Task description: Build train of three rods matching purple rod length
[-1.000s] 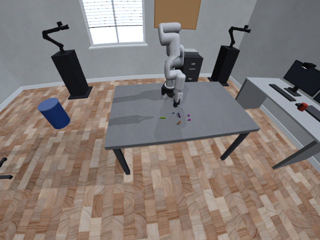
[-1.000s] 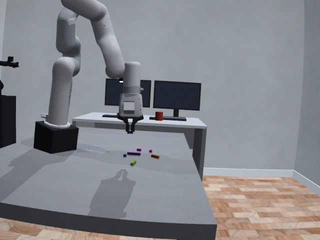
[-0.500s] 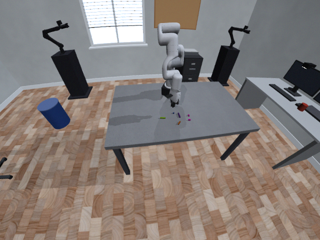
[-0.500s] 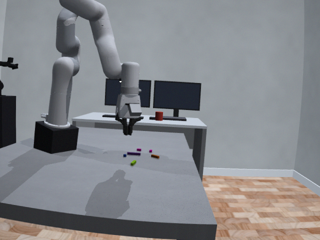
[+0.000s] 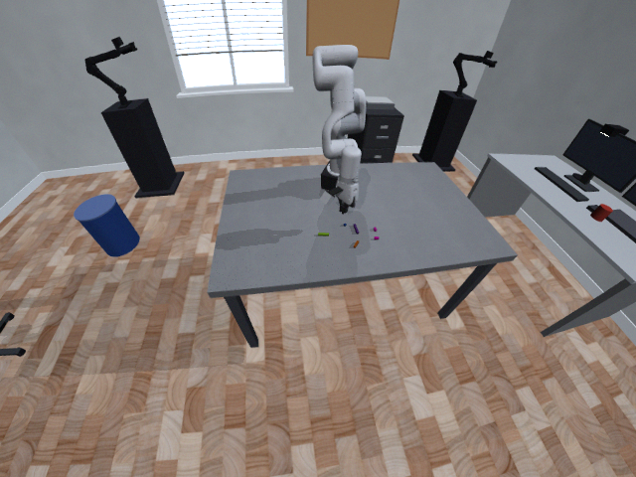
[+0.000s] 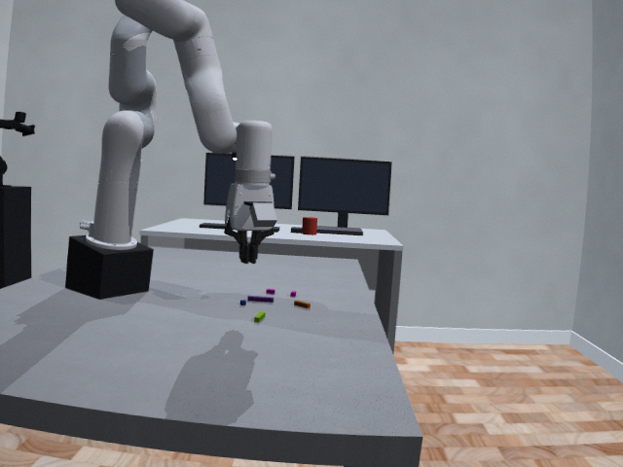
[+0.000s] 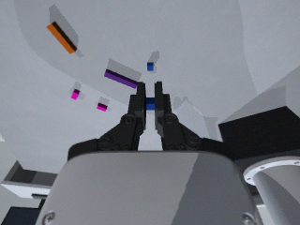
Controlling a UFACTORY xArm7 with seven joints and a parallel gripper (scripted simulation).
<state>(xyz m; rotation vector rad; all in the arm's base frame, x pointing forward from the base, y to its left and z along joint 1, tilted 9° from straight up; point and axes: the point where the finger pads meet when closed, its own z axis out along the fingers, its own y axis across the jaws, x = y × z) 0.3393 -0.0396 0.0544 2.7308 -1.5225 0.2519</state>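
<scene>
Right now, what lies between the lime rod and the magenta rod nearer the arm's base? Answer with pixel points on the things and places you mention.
The purple rod [image 5: 356, 229] [image 6: 260, 299] [image 7: 121, 79] lies between them, as the top and exterior views show.

Gripper turned about its upright axis, fingertips slightly lower, shifted a little left in the top view
</scene>
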